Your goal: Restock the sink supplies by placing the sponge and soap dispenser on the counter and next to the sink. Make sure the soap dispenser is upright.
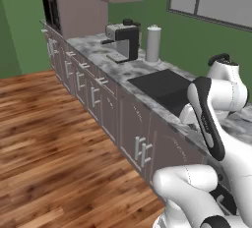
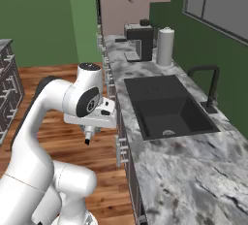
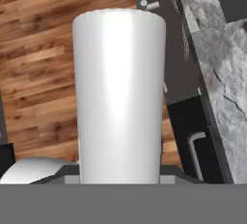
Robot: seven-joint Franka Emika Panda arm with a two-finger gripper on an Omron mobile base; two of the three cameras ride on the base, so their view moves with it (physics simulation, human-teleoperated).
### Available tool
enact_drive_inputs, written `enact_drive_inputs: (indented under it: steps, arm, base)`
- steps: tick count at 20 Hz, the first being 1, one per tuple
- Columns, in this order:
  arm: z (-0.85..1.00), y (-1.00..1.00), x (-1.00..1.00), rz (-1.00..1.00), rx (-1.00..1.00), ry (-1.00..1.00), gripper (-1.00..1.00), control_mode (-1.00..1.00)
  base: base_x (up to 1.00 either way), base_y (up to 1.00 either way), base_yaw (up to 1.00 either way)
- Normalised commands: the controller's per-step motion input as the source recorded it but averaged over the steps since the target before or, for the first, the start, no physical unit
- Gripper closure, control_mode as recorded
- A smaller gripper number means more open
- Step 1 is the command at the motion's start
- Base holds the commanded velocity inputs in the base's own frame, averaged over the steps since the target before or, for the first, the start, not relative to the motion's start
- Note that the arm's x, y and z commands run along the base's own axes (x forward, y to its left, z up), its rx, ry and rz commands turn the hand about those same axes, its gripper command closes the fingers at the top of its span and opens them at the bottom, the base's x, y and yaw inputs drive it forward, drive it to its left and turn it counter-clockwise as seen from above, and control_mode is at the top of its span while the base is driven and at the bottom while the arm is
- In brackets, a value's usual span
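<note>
The soap dispenser point(image 3: 119, 97) stands out in the hand view as a broad white cylinder running up from the hand. My gripper point(image 2: 90, 128) is shut on it. Seen from the right base view, the hand hangs over the wooden floor, just in front of the cabinet fronts and left of the sink point(image 2: 164, 107). There the soap dispenser point(image 2: 88, 135) points down, its dark nozzle tip lowest. The bottle covers my fingertips. The marbled counter point(image 2: 193, 170) lies to the hand's right. The sponge is out of view.
A tall black faucet point(image 2: 210, 81) rises behind the sink. At the counter's far end stand a coffee machine point(image 2: 140, 37) and a paper-towel roll point(image 2: 165, 46). Cabinet handles point(image 3: 195, 150) lie close to the hand. Open wooden floor point(image 1: 49, 138) stretches to the left.
</note>
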Motion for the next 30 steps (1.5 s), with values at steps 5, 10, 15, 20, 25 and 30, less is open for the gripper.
enact_drive_inputs:
  steps: [5,10,15,20,25,30]
  arm:
    - [0.00,0.00,0.00,0.00,0.00,0.00,1.00,1.00]
    - [0.00,0.00,0.00,0.00,0.00,0.00,1.00,1.00]
    - [0.00,0.00,0.00,0.00,0.00,0.00,1.00,1.00]
    - [0.00,0.00,0.00,0.00,0.00,0.00,1.00,1.00]
    - [0.00,0.00,0.00,0.00,0.00,0.00,1.00,1.00]
    - [-0.04,0.10,0.19,-0.01,-0.01,0.07,1.00,-1.00]
  base:
    - [0.39,0.55,-0.80]
    - [0.32,0.57,-0.80]
    - [0.52,0.63,-0.75]
    - [0.20,0.40,-0.74]
    - [0.26,0.22,-0.69]
    - [0.16,-0.01,-0.13]
